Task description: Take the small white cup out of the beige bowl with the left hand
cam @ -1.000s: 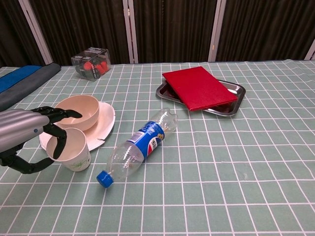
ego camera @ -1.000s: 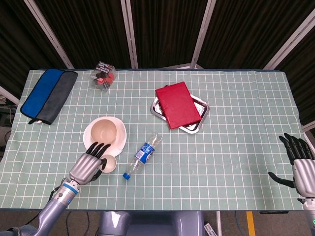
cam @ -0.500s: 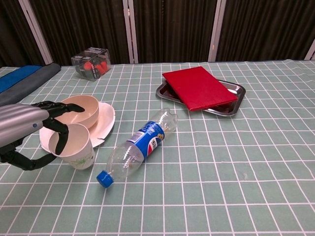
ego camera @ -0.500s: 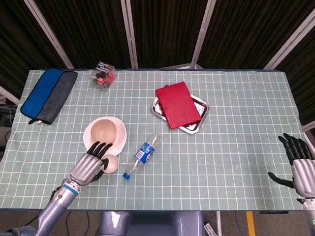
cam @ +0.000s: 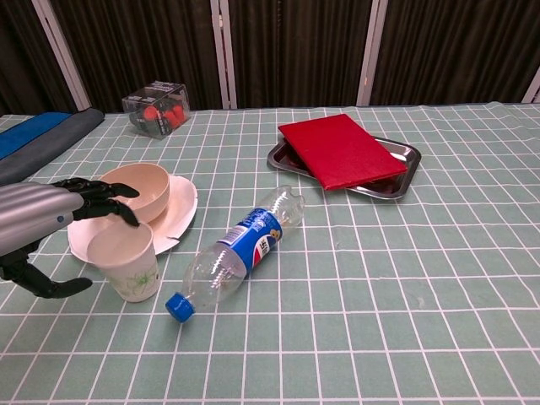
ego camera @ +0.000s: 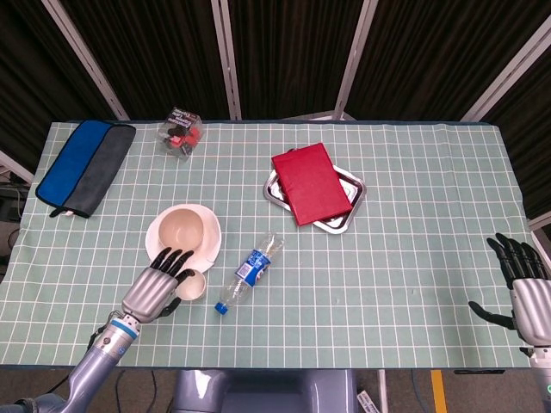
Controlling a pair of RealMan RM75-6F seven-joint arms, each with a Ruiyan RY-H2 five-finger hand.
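Left hand (cam: 38, 224) hovers with fingers spread, grasping nothing, just left of the small white cup (cam: 125, 260). That cup stands upright on the table (cam: 405, 278), near the beige bowl (cam: 137, 190).

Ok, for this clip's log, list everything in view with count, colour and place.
Cup: 1, white, upright on the table by the plate's near edge.
Bowl: 1, beige, on the plate.
Plate: 1, white, left of centre.
Bottle: 1, clear with blue label and cap, lying near the centre.
Book: 1, red, on the tray.
Tray: 1, metal, right of centre.
Box: 1, clear, far left.
Cloth: 1, blue and grey, far left corner.
Left robot hand: fingers spread over the cup.
Right robot hand: open, right edge.
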